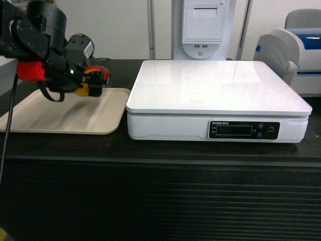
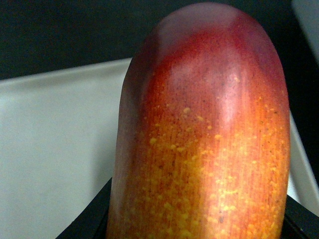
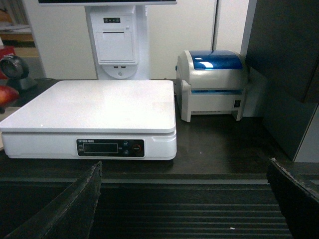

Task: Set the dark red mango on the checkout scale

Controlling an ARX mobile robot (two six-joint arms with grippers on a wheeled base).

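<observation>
Left claw [image 1: 95, 80] closed around the mango [image 2: 199, 139], raised above the beige tray [image 1: 65, 113] at the left end of the worktop [image 1: 160, 150]. In the left wrist view, fruit filling most of the picture: dark red at the rounded tip, shading to orange with yellow speckles lower down, black claw parts just visible at both bottom corners, pale tray surface behind. From the head view, only a small red and yellow patch of the mango [image 1: 93, 83] showing between the black fingers, clear of the tray and well short of the scale [image 1: 215, 95].

Scale sitting just right of the tray, white and low, glossy top plate bare, black display strip [image 1: 244, 130] on its front face. Behind it, a white receipt unit [image 1: 203, 27] on a stand; to the right, a white-and-blue printer [image 3: 213, 84] on the same dark surface. Ribbed black slats across the worktop's front.

Right claw [image 3: 184, 199] spread wide, its two dark fingers [image 3: 65, 209] at the lower corners of the right wrist view, holding nothing, in front of the worktop's edge and facing the scale. Sliver of the mango [image 3: 7, 94] visible at the far left of that view.
</observation>
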